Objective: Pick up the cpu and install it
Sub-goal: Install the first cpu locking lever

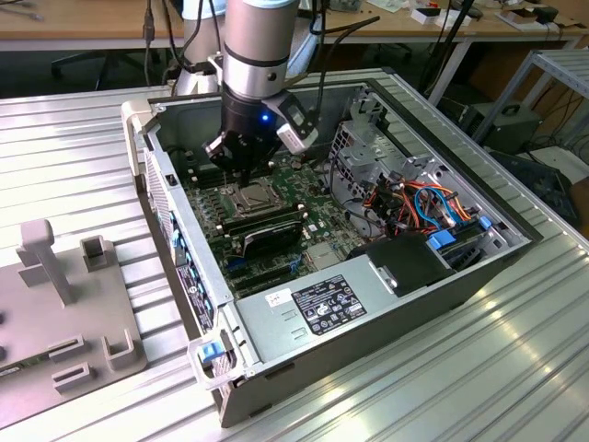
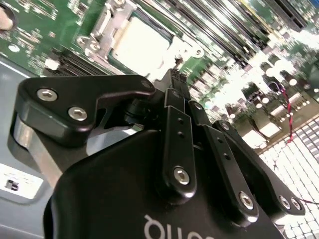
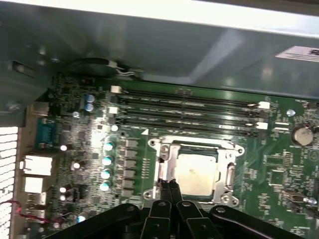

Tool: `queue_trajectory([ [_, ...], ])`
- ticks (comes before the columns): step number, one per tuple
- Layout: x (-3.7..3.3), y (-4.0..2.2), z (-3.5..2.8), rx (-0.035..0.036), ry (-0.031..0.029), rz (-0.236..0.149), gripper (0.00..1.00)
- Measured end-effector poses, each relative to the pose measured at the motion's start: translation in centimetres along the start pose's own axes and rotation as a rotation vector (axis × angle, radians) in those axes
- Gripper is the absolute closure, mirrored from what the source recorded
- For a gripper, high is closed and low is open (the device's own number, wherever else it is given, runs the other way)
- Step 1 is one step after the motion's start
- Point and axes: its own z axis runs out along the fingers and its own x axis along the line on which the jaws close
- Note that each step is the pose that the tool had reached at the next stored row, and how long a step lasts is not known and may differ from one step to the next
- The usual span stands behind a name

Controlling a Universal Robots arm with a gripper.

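1. Gripper (image 3: 168,185): fingers drawn together to a narrow point, with nothing visibly between them. The tips sit at the edge of the socket frame (image 3: 164,154). I can't tell whether they touch it or pinch a thin latch wire.
2. The cpu (image 3: 197,172) lies flat in the socket, just past the fingertips and below them, with the metal frame around its edges. It looks seated, not held.
3. Risk: the tips are very close to the frame. Sideways drift at this height could scrape it or nudge the chip and damage socket contacts.
4. Risk: I can't tell the latch state. If the frame isn't clamped, uneven downward force could cock the chip.
5. Risk: the memory slots (image 3: 189,107) lie farther out, beyond the socket. If the arm tilts, the gripper's wide linkage could clip them or nearby capacitors.
6. The cpu is a small flat square with a dull, pale silver-grey matte top. No visible damage.
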Motion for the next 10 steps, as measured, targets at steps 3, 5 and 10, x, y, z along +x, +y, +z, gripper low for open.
queue_trajectory([
  [3,0.97,0.09,-0.01,0.0,-0.0002,0.0,0.89],
  [5,1.24,0.12,-0.02,0.0,-0.0001,0.0,0.89],
  [10,1.44,0.13,-0.02,0.0,-0.0001,0.0,0.89],
])
